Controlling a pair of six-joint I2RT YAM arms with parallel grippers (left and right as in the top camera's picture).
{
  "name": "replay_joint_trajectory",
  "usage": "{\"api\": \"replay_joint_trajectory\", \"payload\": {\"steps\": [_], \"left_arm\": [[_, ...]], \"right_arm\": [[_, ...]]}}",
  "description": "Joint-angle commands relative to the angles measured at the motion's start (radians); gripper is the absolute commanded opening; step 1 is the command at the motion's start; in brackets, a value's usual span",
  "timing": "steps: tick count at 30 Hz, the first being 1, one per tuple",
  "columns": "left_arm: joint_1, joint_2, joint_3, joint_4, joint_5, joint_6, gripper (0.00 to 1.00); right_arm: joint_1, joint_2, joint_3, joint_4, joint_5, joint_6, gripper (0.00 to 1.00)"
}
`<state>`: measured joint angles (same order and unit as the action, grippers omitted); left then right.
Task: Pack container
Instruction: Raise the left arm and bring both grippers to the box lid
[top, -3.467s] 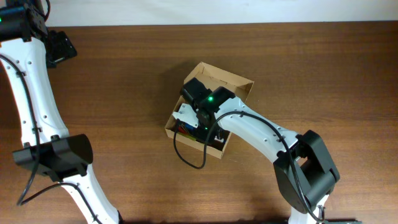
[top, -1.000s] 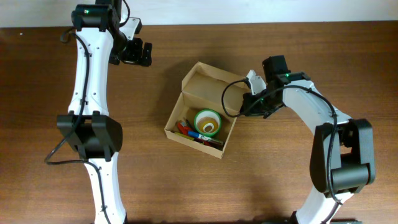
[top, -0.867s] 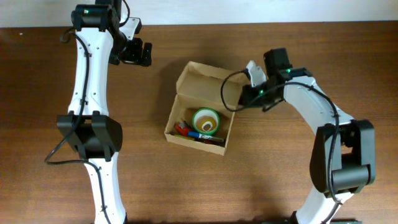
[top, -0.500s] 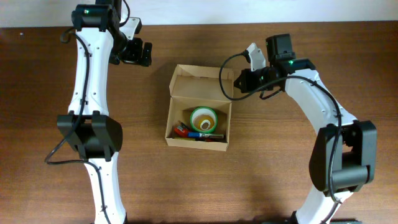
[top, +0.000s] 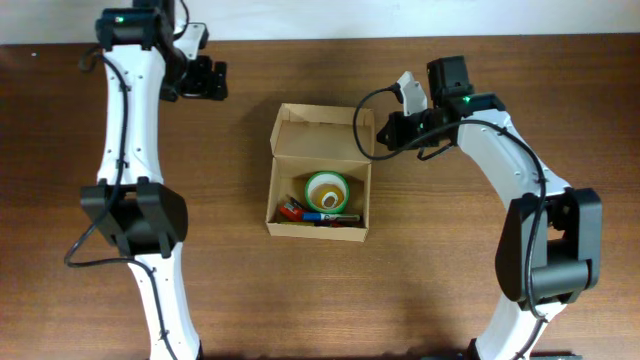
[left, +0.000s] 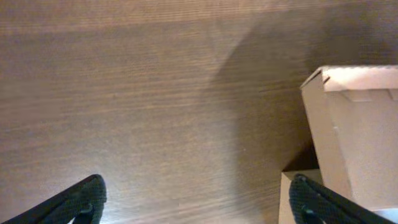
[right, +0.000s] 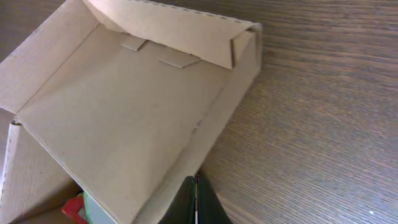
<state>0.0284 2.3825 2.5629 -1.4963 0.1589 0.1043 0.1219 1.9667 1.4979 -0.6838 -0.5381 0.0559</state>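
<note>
The cardboard box (top: 318, 232) sits in the middle of the wooden surface (top: 480, 290), square to its edges, with its mouth facing straight up. Its body is a little longer left to right. The hinged lid (top: 320, 135) is on the far side and thrown open, leaning back, so box and lid together stretch from near to far.

Inside, a green tape roll (top: 327, 190) lies flat near the middle. Along the near wall lie a red item (top: 291, 210) in the left corner and a few pens (top: 335, 218), one of them blue.

The right gripper (top: 383, 136) is at the lid's right edge. In its wrist view the fingers (right: 186, 200) are pressed together on the cardboard edge.

The left gripper (top: 214, 79) hangs well apart from the box, to its far left. Its fingers (left: 84, 198) are spread wide with only bare surface between them.
</note>
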Motion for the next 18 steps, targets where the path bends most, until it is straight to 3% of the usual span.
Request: {"api": "replay_joint_trajectory", "payload": {"steps": [1, 3, 8, 11, 14, 15, 16, 18], "left_arm": [[0.009, 0.1, -0.002, -0.029, 0.084, -0.013, 0.92], [0.014, 0.146, -0.004, -0.042, 0.168, 0.012, 0.93], [0.082, 0.288, -0.005, -0.164, 0.542, 0.246, 0.91], [0.138, 0.324, -0.005, -0.192, 0.604, 0.276, 0.6], [0.172, 0.325, -0.005, -0.192, 0.6, 0.276, 0.69], [0.178, 0.325, -0.005, -0.191, 0.601, 0.275, 0.33], [0.179, 0.325, -0.005, -0.19, 0.601, 0.275, 0.07], [0.179, 0.325, -0.005, -0.183, 0.602, 0.275, 0.02]], "right_arm": [[-0.016, 0.016, 0.017, -0.012, 0.017, 0.004, 0.04], [-0.027, 0.016, 0.017, -0.024, 0.016, 0.005, 0.03], [-0.083, 0.016, 0.017, -0.049, -0.142, 0.001, 0.03], [-0.114, 0.016, 0.017, -0.06, -0.17, 0.002, 0.04], [-0.122, 0.016, 0.017, -0.072, -0.169, 0.001, 0.03], [-0.122, 0.016, 0.017, -0.072, -0.169, 0.002, 0.04], [-0.122, 0.016, 0.017, -0.071, -0.166, 0.002, 0.04], [-0.123, 0.016, 0.017, -0.071, -0.157, 0.002, 0.04]]}}
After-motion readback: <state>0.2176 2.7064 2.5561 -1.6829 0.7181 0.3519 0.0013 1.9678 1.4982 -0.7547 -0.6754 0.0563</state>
